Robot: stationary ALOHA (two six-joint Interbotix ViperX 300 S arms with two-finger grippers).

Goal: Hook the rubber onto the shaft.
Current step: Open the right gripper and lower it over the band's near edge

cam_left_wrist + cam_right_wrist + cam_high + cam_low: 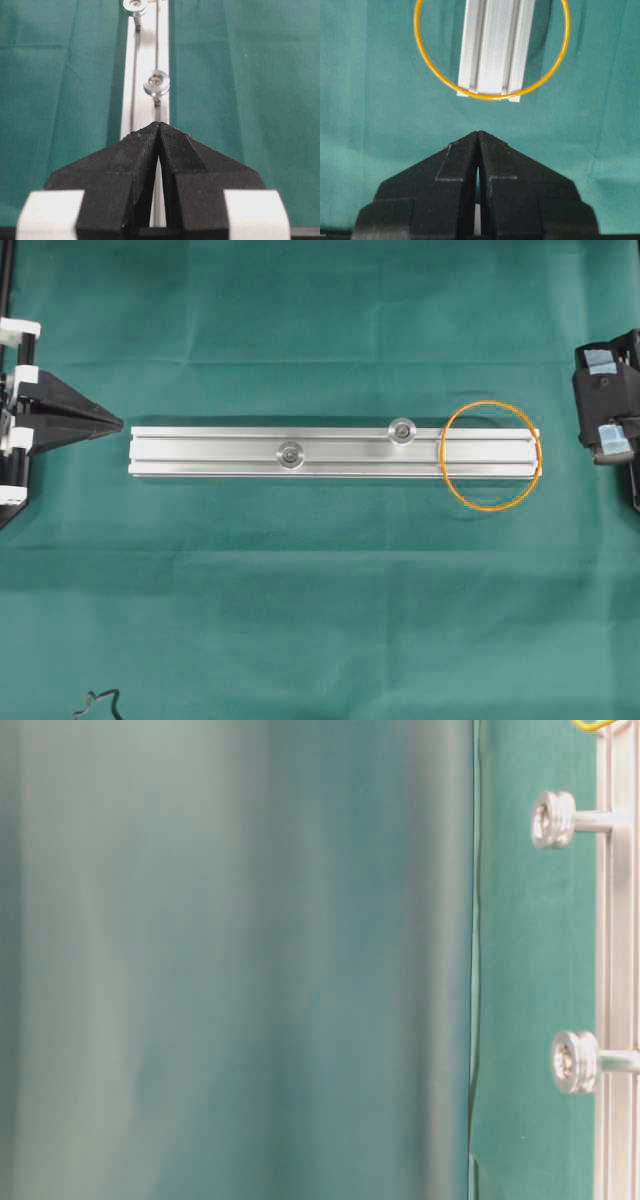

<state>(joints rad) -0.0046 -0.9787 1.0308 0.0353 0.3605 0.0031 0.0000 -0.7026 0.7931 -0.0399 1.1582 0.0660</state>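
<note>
Blur fills most of the table-level view, where the thin orange rubber band [491,456] shows only as a sliver. It lies as a flat, slightly tall oval draped over the right end of the long silver grooved aluminium rail [210,452], near the round-headed steel shaft [402,429]. A second steel shaft [291,453] stands mid-rail. Green cloth covers the surface [320,620]. Both the left gripper [158,125] and right gripper [478,134] have black ridged jaws pressed together, empty.
</note>
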